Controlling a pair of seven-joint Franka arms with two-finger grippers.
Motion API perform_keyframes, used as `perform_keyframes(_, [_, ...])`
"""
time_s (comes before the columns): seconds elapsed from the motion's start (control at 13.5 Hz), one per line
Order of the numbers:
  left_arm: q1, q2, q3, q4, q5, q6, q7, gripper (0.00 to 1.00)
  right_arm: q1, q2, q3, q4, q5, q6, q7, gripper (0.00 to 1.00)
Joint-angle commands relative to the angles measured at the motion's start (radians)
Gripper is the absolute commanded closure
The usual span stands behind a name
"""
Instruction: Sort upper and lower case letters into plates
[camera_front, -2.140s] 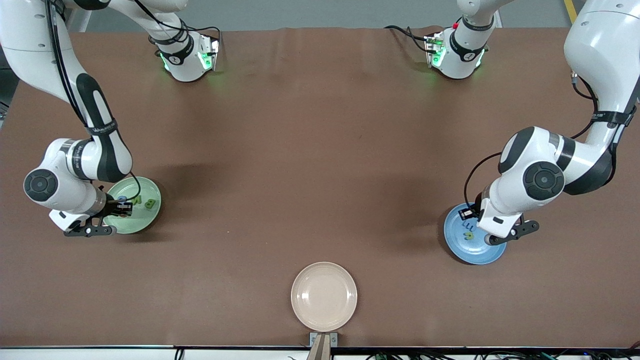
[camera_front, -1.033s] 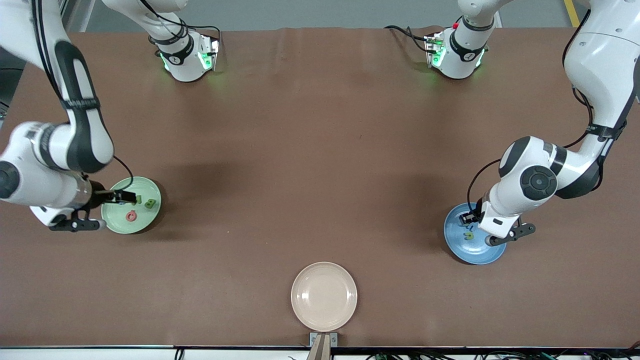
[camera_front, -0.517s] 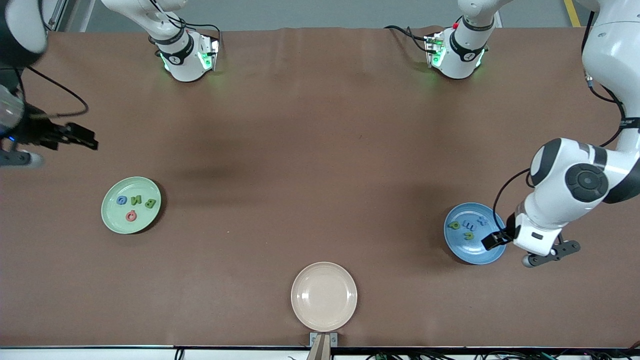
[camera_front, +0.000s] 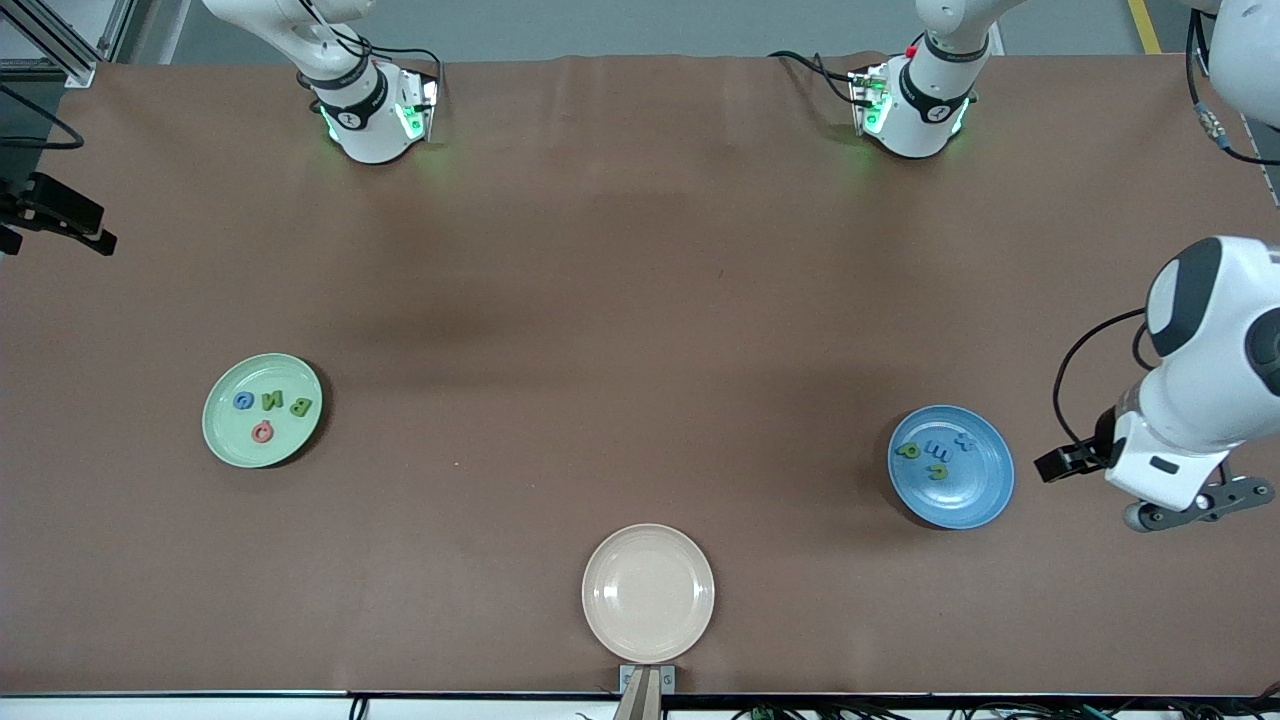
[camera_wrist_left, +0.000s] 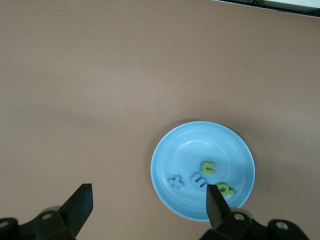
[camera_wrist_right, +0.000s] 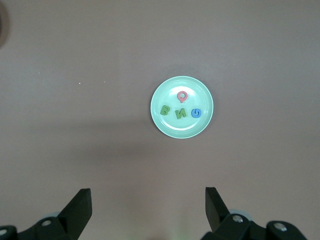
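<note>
The light green plate (camera_front: 232, 440) holds several letters: a blue one (camera_front: 243, 400), two green ones (camera_front: 272, 401) and a red one (camera_front: 262, 432). The blue plate (camera_front: 975, 495) holds two green letters (camera_front: 907, 450) and two blue ones (camera_front: 937, 450). My left gripper (camera_front: 1055, 465) is open and empty, over the table beside the blue plate, toward the left arm's end. My right gripper (camera_front: 70, 222) is open and empty, high over the right arm's end. The left wrist view shows the blue plate (camera_wrist_left: 200, 142) and my left gripper (camera_wrist_left: 147, 200). The right wrist view shows the green plate (camera_wrist_right: 182, 129) and my right gripper (camera_wrist_right: 147, 205).
A beige plate (camera_front: 648, 593) lies near the table's front edge, at the middle, with nothing in it. The two arm bases (camera_front: 375, 110) (camera_front: 910, 105) stand at the table's back edge.
Both grippers have lifted off their plates and drawn away toward their own ends of the table. The red letter now lies in the green plate, and all letters show uncovered.
</note>
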Motion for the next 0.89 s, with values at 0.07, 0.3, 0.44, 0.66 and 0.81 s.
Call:
perform_keyframes(0.07, [0.005,-0.075,-0.028,0.022,-0.048,-0.117,0.028,0.00,-0.012,0.023,0.003,0.051,0.001,-0.016,0.005,0.00])
perform_keyframes(0.3, [0.023,-0.137,-0.025,0.029,-0.155,-0.152,0.113,0.00,-0.012,0.022,0.002,0.051,-0.003,-0.016,0.005,0.00])
perform_keyframes(0.44, [0.031,-0.177,-0.025,0.029,-0.204,-0.184,0.166,0.00,-0.010,0.023,0.003,0.051,-0.003,-0.016,0.007,0.00])
perform_keyframes(0.66, [0.030,-0.258,-0.011,0.028,-0.269,-0.223,0.249,0.00,-0.010,0.023,0.003,0.051,0.007,-0.015,0.008,0.00])
perform_keyframes(0.81, [-0.010,-0.322,0.091,0.022,-0.368,-0.229,0.304,0.00,-0.010,0.023,0.003,0.051,0.010,-0.015,0.011,0.00])
